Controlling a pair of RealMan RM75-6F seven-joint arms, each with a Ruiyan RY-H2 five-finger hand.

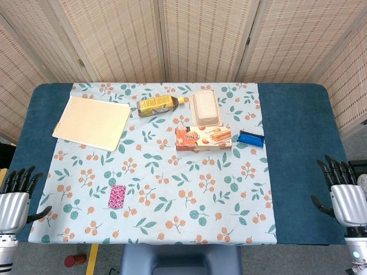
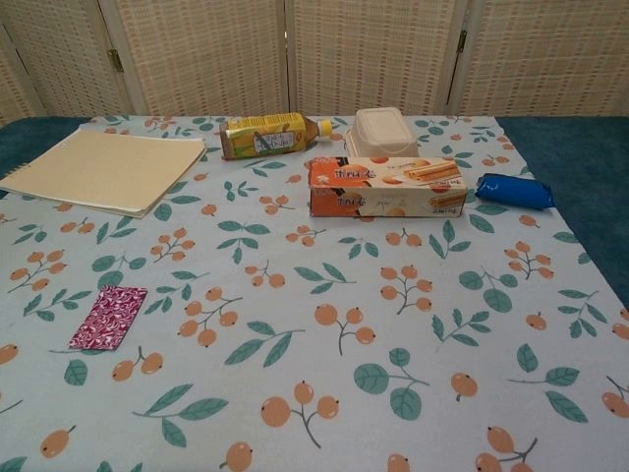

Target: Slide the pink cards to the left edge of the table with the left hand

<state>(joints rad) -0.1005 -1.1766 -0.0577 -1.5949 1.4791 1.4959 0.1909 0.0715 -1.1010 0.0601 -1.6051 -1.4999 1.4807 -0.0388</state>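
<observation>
Item: pink cards (image 1: 117, 196), lower left of frame, flat on tabletop (image 1: 298, 172).
My left hand (image 1: 16, 201) empty, fingers apart, lower-left corner; cards lie to its right, long axis running up-frame; right hand (image 1: 343, 197) far off.

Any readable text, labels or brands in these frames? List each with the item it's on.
Nothing can be read for certain.
Biscuit box: red lettering on the front, too blurred.
Bottle: printed label, too small.
Blue packet: no print visible.
Pink cards: pattern only.
Notebook and white container: blank.
</observation>
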